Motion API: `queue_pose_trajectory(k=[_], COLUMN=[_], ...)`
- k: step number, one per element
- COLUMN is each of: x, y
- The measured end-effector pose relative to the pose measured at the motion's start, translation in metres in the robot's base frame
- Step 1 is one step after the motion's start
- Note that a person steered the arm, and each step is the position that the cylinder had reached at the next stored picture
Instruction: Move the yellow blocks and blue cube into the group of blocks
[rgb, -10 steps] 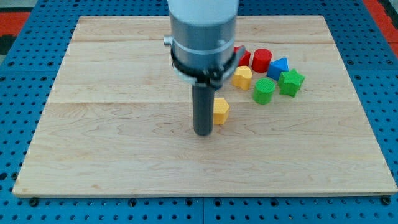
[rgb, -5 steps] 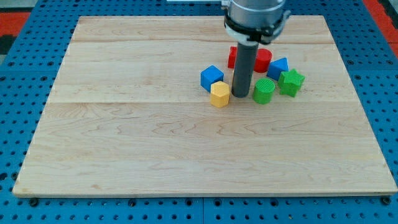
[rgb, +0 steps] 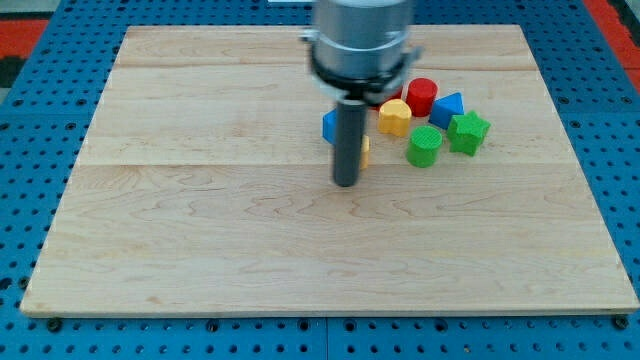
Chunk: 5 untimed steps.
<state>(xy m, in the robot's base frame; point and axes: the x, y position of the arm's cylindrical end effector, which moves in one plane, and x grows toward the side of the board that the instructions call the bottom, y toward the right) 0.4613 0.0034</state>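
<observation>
My tip (rgb: 346, 183) rests on the tabletop (rgb: 200, 230), just below a mostly hidden yellow block (rgb: 364, 150) and blue cube (rgb: 328, 125).

Pale matt wooden board (rgb: 200, 250), smooth plastic-looking blocks, dark matt rod (rgb: 347, 145)

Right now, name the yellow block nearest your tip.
The yellow block peeking out just right of my tip, mostly hidden behind the rod. The other yellow block sits farther, beside the red cylinder.

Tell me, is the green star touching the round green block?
Apart. The camera view shows a strip of bare wood between the green star and the round green block.
</observation>
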Motion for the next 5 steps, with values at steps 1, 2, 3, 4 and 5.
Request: queue_pose_trajectory(k=[1,2,3,4,5], x=[-0.039,-0.036,-0.043,-0.065,-0.045], y=[0.002,-0.003,-0.030,0.038,-0.001])
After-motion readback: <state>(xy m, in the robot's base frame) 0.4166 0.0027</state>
